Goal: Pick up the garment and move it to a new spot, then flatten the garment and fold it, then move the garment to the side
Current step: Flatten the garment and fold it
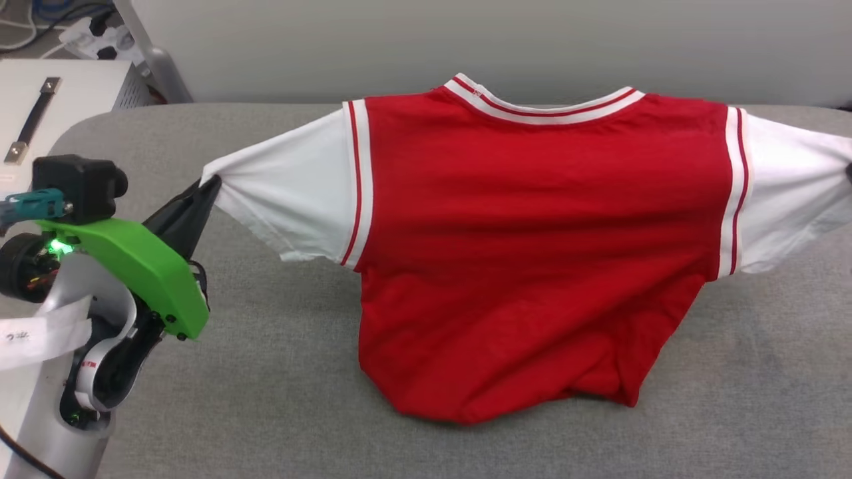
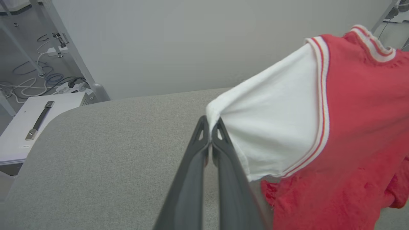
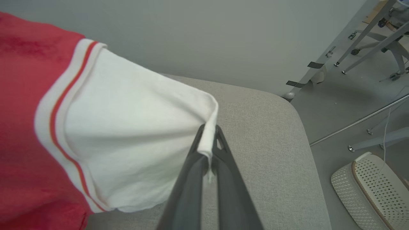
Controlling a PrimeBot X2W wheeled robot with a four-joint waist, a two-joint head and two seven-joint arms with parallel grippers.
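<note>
Grey padded tabletop point(image 1: 299, 372) before a pale wall point(image 1: 399, 46): the shirt point(image 1: 532, 233), red with white sleeves and red-and-white striped trim at collar and shoulders, hangs spread across the middle of the surface, collar on the far side, its rumpled near hem resting on the padding. The left gripper point(image 1: 210, 183) is clamped on the cuff of the left sleeve, the fingers point(image 2: 220, 150) pressed together on the white cloth. The right gripper point(image 3: 209, 129) is likewise pinched tight on the right sleeve's cuff, a fold of which stands between its tips. Small marks on a white strip point(image 1: 40, 336) on the left arm are too blurred to read. From the left wrist, a white case point(image 2: 38, 124) with a dark handle sits beside the table's far left corner, cables point(image 2: 48, 76) on the floor beyond it. From the right wrist, a white perforated basket point(image 3: 367, 188) lies on the floor off the table's right edge
</note>
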